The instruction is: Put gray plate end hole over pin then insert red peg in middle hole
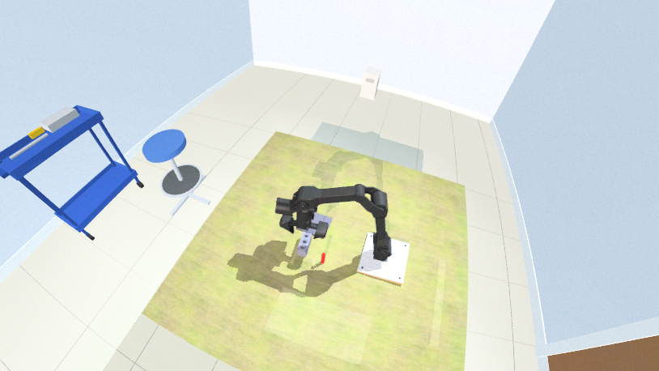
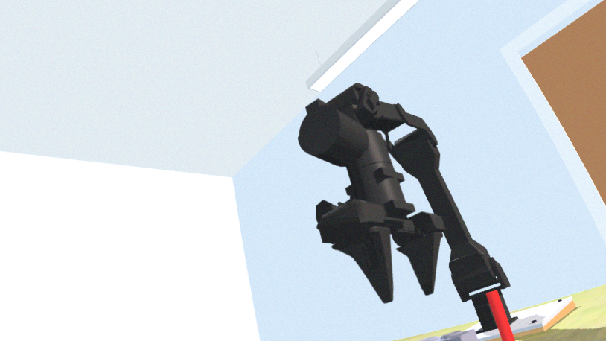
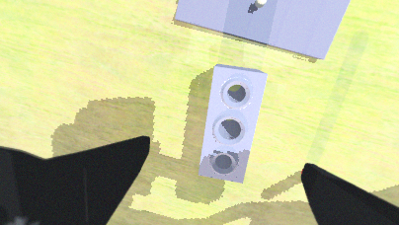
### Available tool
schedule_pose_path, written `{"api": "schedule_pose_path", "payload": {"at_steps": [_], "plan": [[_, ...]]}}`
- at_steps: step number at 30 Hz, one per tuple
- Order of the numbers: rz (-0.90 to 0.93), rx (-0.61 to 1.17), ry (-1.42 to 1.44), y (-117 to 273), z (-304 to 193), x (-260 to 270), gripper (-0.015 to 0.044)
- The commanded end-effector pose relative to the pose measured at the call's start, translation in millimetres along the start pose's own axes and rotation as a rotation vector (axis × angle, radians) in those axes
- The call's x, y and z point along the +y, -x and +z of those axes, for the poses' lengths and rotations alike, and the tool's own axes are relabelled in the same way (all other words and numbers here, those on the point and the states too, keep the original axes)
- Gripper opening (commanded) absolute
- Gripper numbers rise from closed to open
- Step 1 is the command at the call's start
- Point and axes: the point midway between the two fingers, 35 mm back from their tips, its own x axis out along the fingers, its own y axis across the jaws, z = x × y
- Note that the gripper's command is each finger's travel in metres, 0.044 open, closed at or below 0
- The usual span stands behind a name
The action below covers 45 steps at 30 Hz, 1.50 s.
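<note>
Pale gray three-holed block-like plate (image 1: 302, 249) (image 3: 231, 111), centre of wrist view, lower end shadowed. Black gripper (image 1: 303, 229) (image 2: 407, 297) (image 3: 224, 156) fingers spread, empty.

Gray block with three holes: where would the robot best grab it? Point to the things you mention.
Probably by its two long sides, coming straight down from above: the gray block (image 1: 303, 251) (image 3: 239, 112) is narrow across, and the open gripper (image 1: 303, 227) (image 2: 409, 296) (image 3: 224, 156) spans wider than that.

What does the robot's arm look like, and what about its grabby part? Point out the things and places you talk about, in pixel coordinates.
The arm (image 1: 341, 194) (image 2: 442, 199) is dark, nearly black, with chunky joints and slimmer links between them. Its end effector (image 1: 303, 232) (image 2: 409, 298) (image 3: 224, 156) is black too, with two fingers shaped like pointy wedges. I can't spot any bright markings.
</note>
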Motion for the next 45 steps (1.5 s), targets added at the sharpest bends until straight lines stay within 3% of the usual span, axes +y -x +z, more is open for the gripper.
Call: {"api": "schedule_pose_path", "payload": {"at_steps": [1,45], "plan": [[-0.016,-0.007,-0.003,-18,1,-4,0.044],[-0.017,-0.007,-0.003,-89,-1,-5,0.044]]}}
